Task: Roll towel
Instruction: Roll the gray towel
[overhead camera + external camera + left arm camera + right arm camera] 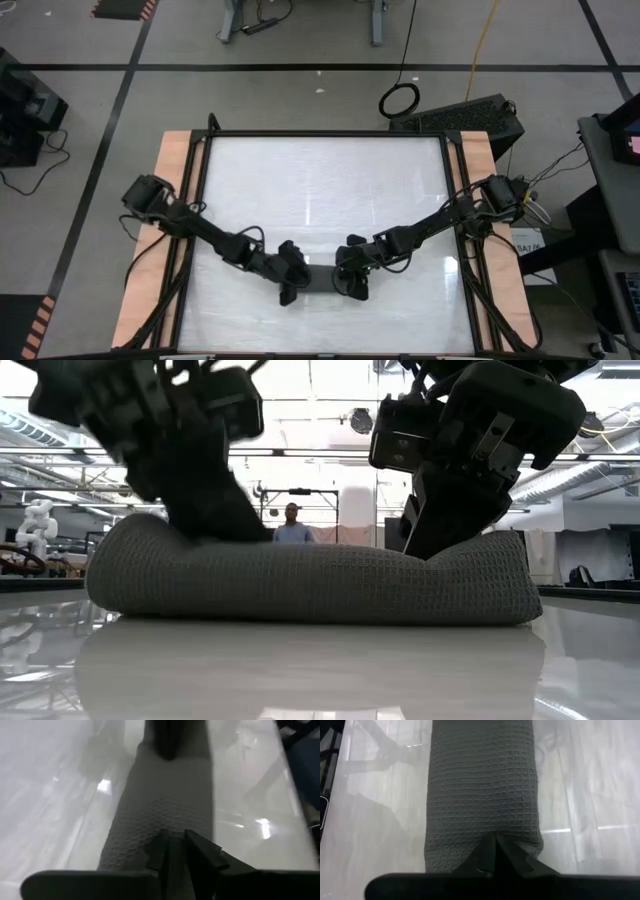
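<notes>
A dark grey towel [318, 278], rolled into a log, lies low in the frame's centre – the left gripper [289, 284] nearly closed on one end, the right gripper [353, 283] pressed together on the other.

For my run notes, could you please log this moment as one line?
towel: rolled, lying on table | left gripper: nearly shut, on one end | right gripper: shut, on other end
</notes>
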Controlling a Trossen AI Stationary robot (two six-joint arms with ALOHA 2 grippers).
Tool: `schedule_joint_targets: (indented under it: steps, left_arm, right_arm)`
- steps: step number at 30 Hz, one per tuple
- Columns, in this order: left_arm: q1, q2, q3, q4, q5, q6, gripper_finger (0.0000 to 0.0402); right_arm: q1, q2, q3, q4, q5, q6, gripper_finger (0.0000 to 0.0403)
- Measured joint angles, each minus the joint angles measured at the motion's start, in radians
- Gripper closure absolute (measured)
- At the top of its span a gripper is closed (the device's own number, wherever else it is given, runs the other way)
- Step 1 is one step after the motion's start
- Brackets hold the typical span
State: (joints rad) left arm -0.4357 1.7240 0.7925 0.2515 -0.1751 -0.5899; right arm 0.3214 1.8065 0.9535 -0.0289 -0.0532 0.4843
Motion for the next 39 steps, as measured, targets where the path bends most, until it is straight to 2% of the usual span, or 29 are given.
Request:
schedule_joint_targets:
  steps: [7, 13, 15, 18, 20, 29, 35, 39]
  left_arm:
    - [-0.001, 0.073, 0.001, 0.010, -0.042, -0.033, 0.0338]
    - [-0.002, 0.093, -0.004, 0.016, -0.066, -0.069, 0.0338]
    - [-0.002, 0.093, -0.006, 0.016, -0.069, -0.085, 0.0338]
    - [-0.002, 0.094, -0.008, 0.038, -0.070, -0.085, 0.0338]
    - [-0.002, 0.095, -0.009, 0.054, -0.070, -0.085, 0.0338]
    - [0.000, 0.096, -0.009, 0.062, -0.070, -0.046, 0.0338]
    - [0.015, 0.096, -0.009, 0.073, -0.089, -0.030, 0.0338]
    - [0.031, 0.096, -0.009, 0.072, -0.089, -0.003, 0.0338]
  right_arm:
    - [0.000, -0.016, -0.001, -0.003, -0.002, -0.010, 0.0403]
    - [-0.012, -0.134, -0.001, -0.040, -0.003, -0.009, 0.0403]
    - [-0.012, -0.188, -0.001, -0.043, 0.033, -0.009, 0.0403]
    - [-0.002, -0.237, -0.013, 0.118, 0.134, -0.031, 0.0403]
    - [0.000, -0.236, -0.046, 0.263, 0.155, -0.055, 0.0403]
    - [0.031, -0.002, -0.283, 0.937, 0.159, -0.028, 0.0403]
    - [0.047, 0.178, -0.280, 1.119, 0.159, 0.060, 0.0403]
    - [0.065, 0.246, -0.252, 1.124, 0.186, 0.071, 0.0403]
